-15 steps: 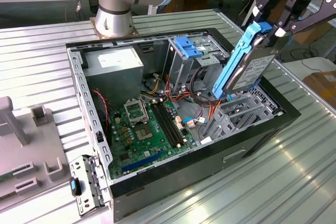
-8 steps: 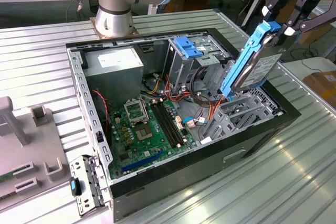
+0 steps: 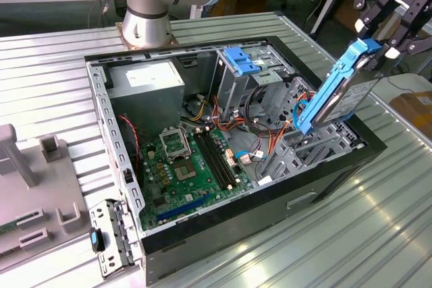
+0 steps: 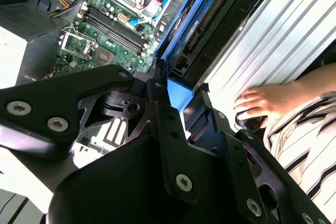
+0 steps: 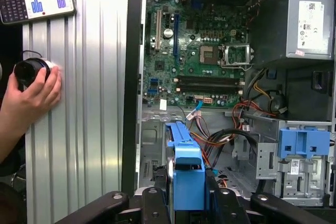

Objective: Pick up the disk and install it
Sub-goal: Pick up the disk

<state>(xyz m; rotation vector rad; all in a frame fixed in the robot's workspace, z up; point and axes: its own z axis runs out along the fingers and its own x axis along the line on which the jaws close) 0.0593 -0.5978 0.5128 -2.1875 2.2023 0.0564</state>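
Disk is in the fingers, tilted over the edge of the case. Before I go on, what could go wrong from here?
The disk hangs tilted in the gripper, held by one end; it could pivot or slip.
Loose cables crowd the case near the disk's lower end; the disk may snag or pinch them.
A person's hand rests on the table beside the case, perhaps close enough for a swing to reach it.

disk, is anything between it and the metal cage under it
The gripper holds the disk tilted over the metal cage; nothing visible lies between them. Loose cables sit close by, on the exterior view's left of the cage.
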